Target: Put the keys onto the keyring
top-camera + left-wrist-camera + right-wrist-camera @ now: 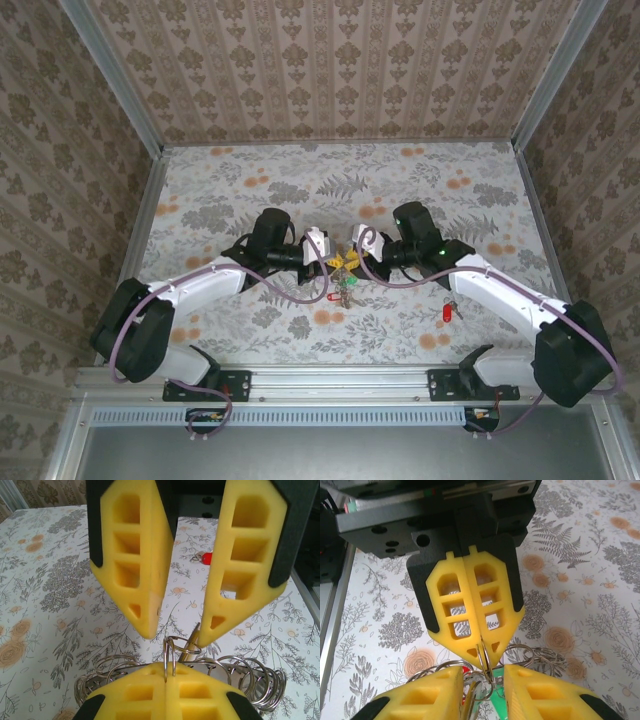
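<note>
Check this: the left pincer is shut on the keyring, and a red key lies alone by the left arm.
Wrong on one point: the red key lies alone by the right arm, not the left, as the top view shows. The left pincer is indeed shut on the keyring.

Two robot arms: the left arm (190,290) and the right arm (500,290). Two grippers: the left gripper (481,655) and the right gripper (179,632). One coiled keyring (252,677). One red key (447,313) lies alone, right of the keyring. Other keys (344,292) at the keyring, red and green, are too bunched to count.
</note>
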Motion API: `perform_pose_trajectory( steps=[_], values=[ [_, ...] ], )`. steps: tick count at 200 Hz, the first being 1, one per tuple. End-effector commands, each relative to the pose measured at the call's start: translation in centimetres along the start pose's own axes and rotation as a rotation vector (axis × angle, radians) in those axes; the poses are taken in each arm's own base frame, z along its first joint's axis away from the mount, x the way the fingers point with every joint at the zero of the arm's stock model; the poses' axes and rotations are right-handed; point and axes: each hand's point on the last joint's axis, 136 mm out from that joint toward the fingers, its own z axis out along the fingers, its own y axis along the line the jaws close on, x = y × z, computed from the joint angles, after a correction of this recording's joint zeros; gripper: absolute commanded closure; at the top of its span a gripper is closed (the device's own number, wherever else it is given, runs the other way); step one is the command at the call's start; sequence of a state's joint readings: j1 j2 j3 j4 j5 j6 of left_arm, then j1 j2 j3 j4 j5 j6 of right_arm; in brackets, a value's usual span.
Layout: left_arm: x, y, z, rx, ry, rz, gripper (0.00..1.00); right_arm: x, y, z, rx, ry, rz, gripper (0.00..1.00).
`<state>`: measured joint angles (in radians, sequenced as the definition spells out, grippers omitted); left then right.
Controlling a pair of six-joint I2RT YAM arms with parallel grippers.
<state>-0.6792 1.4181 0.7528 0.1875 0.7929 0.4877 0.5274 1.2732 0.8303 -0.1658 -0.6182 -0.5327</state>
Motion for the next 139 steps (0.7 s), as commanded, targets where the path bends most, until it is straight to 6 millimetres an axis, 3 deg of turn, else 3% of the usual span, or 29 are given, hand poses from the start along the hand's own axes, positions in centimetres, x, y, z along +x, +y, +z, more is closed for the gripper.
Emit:
perform_pose_trajectory(
  steps=[1,66,106,139],
  values=[
    [-2.5,0.2,-0.7,0.008,-0.064,0.032,1.0,-0.6,0.7,0.0,-0.042,-0.015,-0.041,0.71],
    [-2.9,-0.2,-0.7,0.039,-0.08,0.032,1.0,-0.3,-0.2,0.5,-0.007,0.001,-0.067,0.86],
    [-3.0,-0.3,-0.8,0.045,-0.085,0.034,1.0,0.0,-0.3,0.7,-0.011,0.006,-0.064,0.9],
    [-3.0,-0.3,-0.8,0.047,-0.084,0.031,1.0,0.0,-0.3,0.6,-0.008,0.011,-0.063,1.0]
  ],
)
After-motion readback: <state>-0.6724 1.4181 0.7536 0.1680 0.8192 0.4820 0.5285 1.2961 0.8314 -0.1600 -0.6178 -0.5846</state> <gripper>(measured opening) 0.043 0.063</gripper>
